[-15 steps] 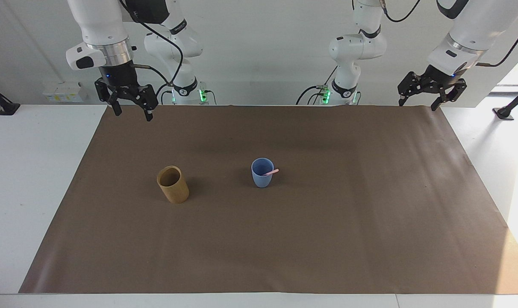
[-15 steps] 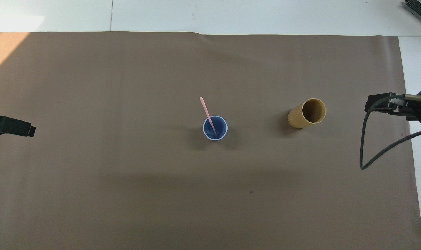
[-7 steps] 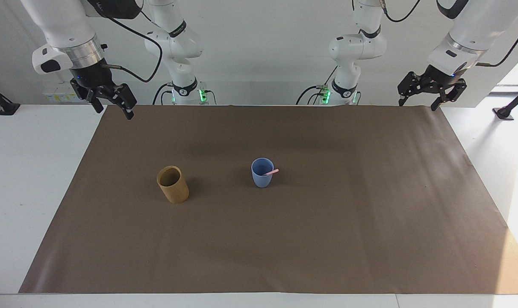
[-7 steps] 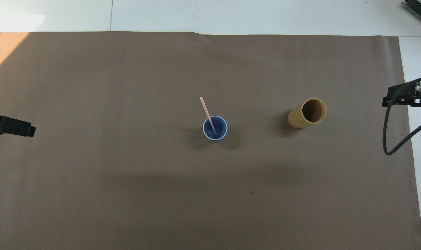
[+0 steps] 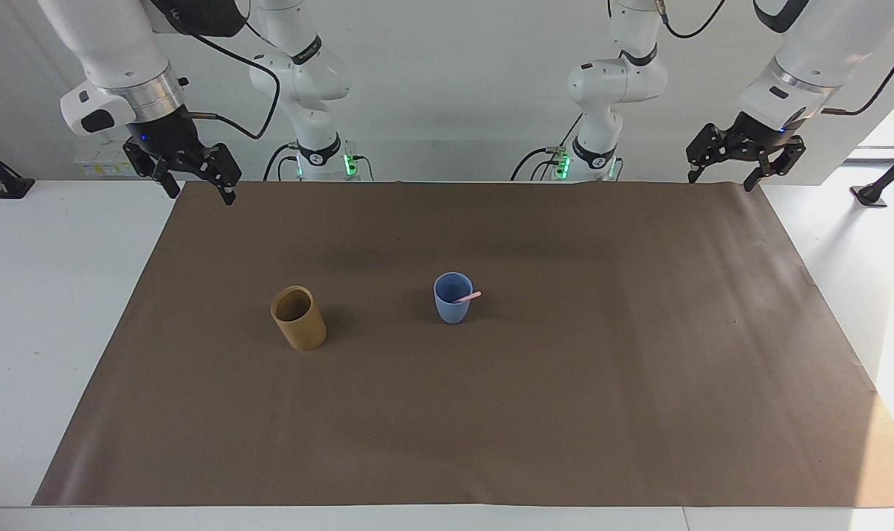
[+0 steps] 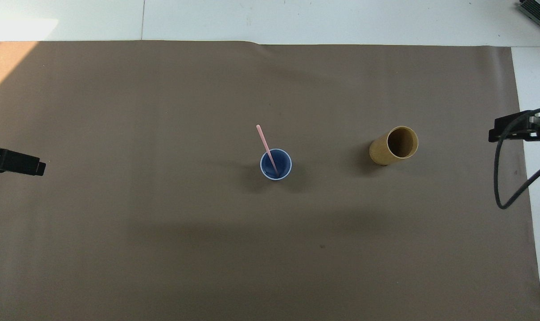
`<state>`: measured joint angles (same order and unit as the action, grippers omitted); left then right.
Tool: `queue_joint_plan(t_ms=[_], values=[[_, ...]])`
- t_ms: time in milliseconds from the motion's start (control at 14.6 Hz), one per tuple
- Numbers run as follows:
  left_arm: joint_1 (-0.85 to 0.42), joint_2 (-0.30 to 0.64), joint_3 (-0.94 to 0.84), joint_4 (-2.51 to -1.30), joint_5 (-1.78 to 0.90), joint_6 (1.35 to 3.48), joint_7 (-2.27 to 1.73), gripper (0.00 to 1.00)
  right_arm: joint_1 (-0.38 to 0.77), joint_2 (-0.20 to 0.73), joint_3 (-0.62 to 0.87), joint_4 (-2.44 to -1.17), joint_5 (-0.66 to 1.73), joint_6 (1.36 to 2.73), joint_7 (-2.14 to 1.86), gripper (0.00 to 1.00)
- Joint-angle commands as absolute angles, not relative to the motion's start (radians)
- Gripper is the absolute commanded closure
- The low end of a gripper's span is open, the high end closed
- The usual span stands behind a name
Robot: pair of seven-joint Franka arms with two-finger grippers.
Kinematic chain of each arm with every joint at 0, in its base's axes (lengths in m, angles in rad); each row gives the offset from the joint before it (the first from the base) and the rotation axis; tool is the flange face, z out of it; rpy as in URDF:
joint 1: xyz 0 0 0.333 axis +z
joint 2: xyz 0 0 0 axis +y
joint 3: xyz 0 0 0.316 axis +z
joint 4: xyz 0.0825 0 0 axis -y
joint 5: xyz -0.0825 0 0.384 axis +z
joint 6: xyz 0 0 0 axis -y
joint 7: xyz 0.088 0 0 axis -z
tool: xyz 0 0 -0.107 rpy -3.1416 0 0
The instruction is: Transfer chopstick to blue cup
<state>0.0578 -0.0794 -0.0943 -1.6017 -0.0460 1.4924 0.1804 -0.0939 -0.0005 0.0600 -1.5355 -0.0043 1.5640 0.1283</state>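
- The chopstick (image 5: 467,297) stands in the blue cup (image 5: 452,298), near the middle of the brown paper sheet (image 5: 639,369). Only one pale pink stick is visible.
- Lower end rests on the cup's floor; the shaft leans on the rim and its free end pokes out above it.
- Long axis, read from the overhead view: it runs from the cup's floor up and away from the robots, tilted slightly toward the left arm's end of the table (image 6: 266,145). Steeply slanted, not upright.
- Stick and cup (image 6: 276,164) sit just as they did a second ago.
- The tan cylindrical cup (image 5: 298,318) stands beside the blue one, toward the right arm's end. Its inside looks empty.
- Change over the last second: the right gripper (image 5: 193,171) has pulled away from over the sheet, out to that sheet's edge at the right arm's end. In the last half second it has barely shifted.
- Its fingers are spread apart and hold nothing.
- The left gripper (image 5: 742,153) waits over the sheet's edge at the left arm's end, fingers likewise apart and empty, unmoved.
- Judgement: with the stick in the blue cup and both arms retired, the transfer looks finished.
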Motion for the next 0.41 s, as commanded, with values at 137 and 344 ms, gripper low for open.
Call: queue_joint_plan(t_ms=[137,344], values=[[0.066,-0.084,-0.095,-1.600,-0.055,1.479,0.184,0.00,-0.098,-0.040,0.072,-1.591,0.005,1.595,0.098,0.00],[0.066,-0.084,-0.095,-1.600,-0.055,1.477,0.184,0.00,-0.098,-0.046,0.072,-1.600,0.003,1.598,0.097,0.00]])
